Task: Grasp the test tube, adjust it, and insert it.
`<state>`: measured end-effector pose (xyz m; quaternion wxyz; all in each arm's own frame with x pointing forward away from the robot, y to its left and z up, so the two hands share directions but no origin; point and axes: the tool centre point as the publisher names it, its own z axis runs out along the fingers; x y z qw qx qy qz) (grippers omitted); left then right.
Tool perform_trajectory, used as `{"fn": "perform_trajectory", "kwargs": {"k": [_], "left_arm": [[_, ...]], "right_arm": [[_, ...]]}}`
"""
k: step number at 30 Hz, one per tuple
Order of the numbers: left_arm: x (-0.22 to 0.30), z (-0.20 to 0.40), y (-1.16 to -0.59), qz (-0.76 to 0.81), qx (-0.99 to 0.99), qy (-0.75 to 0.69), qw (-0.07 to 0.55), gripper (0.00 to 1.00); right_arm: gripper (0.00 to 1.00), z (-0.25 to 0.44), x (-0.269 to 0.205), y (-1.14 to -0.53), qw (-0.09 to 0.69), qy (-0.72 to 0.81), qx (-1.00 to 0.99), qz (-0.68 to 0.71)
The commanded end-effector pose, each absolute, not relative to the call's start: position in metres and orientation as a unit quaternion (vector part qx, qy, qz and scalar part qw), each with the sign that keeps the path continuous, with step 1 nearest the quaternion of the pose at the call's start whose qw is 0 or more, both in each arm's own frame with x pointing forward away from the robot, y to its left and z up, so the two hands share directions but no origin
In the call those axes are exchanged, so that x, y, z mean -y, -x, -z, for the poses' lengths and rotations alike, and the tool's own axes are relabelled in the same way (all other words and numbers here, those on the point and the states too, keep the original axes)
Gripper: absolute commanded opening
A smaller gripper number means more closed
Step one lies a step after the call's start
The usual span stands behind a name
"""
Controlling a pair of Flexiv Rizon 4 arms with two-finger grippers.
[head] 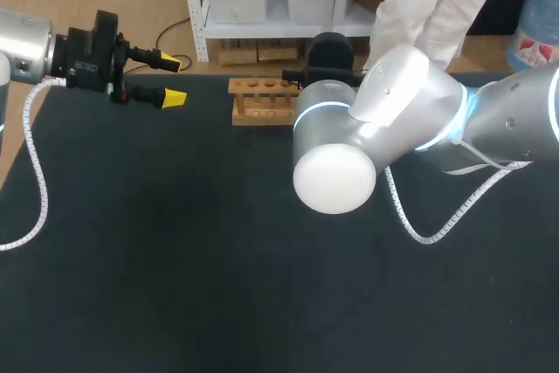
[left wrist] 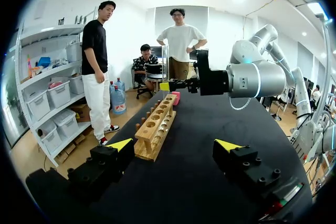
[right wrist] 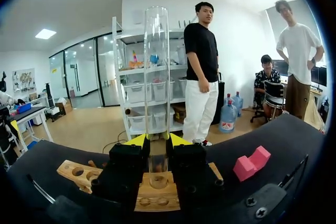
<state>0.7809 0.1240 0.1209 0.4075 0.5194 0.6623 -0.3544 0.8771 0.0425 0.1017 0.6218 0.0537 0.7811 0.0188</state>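
A clear test tube (right wrist: 156,77) stands upright between the yellow-tipped fingers of my right gripper (right wrist: 156,141), which is shut on its lower part. Directly under it lies the wooden rack (right wrist: 157,192) with its round holes. The left wrist view shows the same tube (left wrist: 164,65) held over the far end of the rack (left wrist: 156,127) by the right gripper (left wrist: 173,84). My left gripper (left wrist: 174,145) is open and empty, a short way back from the rack's near end. In the head view it (head: 173,79) hangs left of the rack (head: 260,100), and my right arm (head: 376,120) hides the tube and part of the right gripper.
A pink block (right wrist: 252,163) lies on the black table (head: 175,259) beside the rack's far end, also visible as a pink block (left wrist: 176,97) beyond the rack. A white coiled cable (head: 419,224) hangs from my right arm over the table.
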Motion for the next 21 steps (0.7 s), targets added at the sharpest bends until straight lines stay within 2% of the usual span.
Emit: {"fn": "perform_trajectory", "kwargs": {"k": [1, 20, 21], "left_arm": [[-0.124, -0.120, -0.779, 0.354, -0.661, -0.519, 0.410, 1.00], [-0.124, -0.120, -0.779, 0.354, -0.661, -0.519, 0.410, 1.00], [-0.124, -0.120, -0.779, 0.354, -0.661, -0.519, 0.410, 1.00]], "right_arm": [[0.00, -0.094, -0.043, -0.880, 0.619, -0.053, -0.784, -0.023], [0.00, -0.062, -0.050, -0.872, 0.582, -0.053, -0.811, -0.034], [0.04, -0.061, -0.050, -0.872, 0.581, -0.053, -0.811, -0.035]]}}
